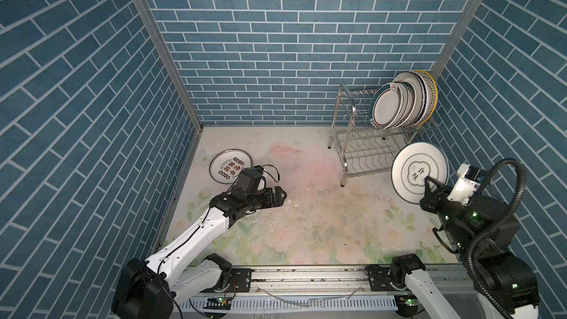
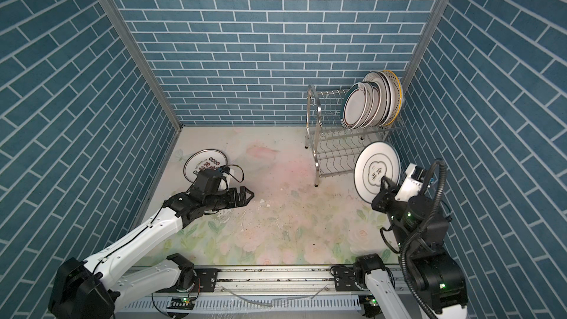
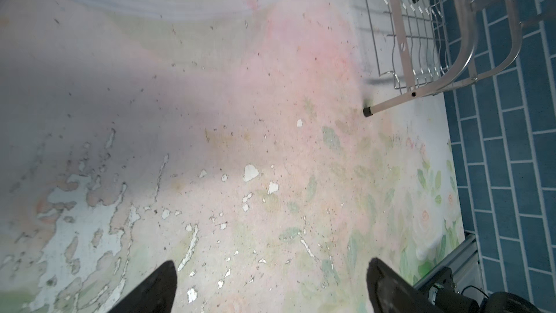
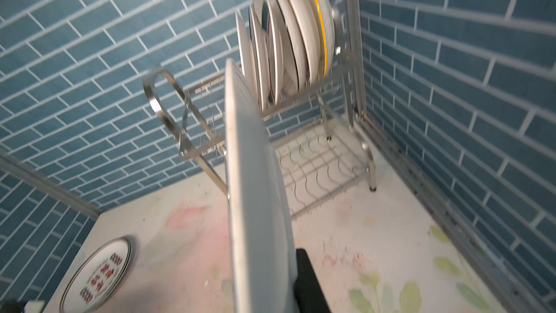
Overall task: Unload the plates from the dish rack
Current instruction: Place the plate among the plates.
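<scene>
The steel dish rack (image 1: 346,136) (image 2: 322,139) stands at the back right, and several white plates (image 1: 402,99) (image 2: 371,99) stand on edge in its upper tier. My right gripper (image 1: 428,184) (image 2: 383,184) (image 4: 279,266) is shut on the rim of a white plate (image 1: 418,176) (image 2: 377,171) (image 4: 255,206) with a dark ring, holding it upright in the air in front of the rack. A plate with red-black characters (image 1: 228,167) (image 2: 204,164) (image 4: 96,275) lies flat at the table's left. Beside it my left gripper (image 1: 280,196) (image 2: 247,196) (image 3: 272,266) hovers open and holds nothing.
Blue-tiled walls close in the left, back and right sides, and the rack (image 3: 421,40) (image 4: 316,158) sits tight against the right wall. Its lower tier holds no plates. The floral table cover (image 1: 306,225) is worn and speckled. A metal rail (image 1: 306,277) runs along the front edge.
</scene>
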Available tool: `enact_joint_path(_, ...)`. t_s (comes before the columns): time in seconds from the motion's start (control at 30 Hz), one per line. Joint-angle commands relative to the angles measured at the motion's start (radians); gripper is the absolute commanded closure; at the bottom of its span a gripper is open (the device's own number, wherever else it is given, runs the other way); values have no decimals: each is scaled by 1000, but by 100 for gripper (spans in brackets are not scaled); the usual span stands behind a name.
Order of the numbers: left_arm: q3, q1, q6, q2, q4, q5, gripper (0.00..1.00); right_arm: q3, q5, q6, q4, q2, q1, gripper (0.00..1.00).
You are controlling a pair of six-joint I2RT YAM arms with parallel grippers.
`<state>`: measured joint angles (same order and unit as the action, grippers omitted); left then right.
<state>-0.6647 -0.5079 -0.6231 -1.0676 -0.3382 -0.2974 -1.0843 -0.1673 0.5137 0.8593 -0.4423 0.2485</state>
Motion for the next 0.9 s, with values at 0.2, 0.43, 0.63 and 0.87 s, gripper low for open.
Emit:
enact_joint_path(0.2, 143, 2, -44, -64, 255, -143, 1, 480, 442, 406, -327, 68, 7, 100)
enact_joint_path(0.43, 200, -1, -114, -112, 476, -252, 1, 619, 491, 488, -633, -106, 91, 100)
enact_joint_path(0.63, 202, -3, -157, -158, 611, -309, 1, 593, 406, 496, -874, -386, 292, 100)
enact_joint_path(0.87, 221, 5, -214, -211, 758, -345, 1, 510, 430, 551, -1127, -658, 382, 100)
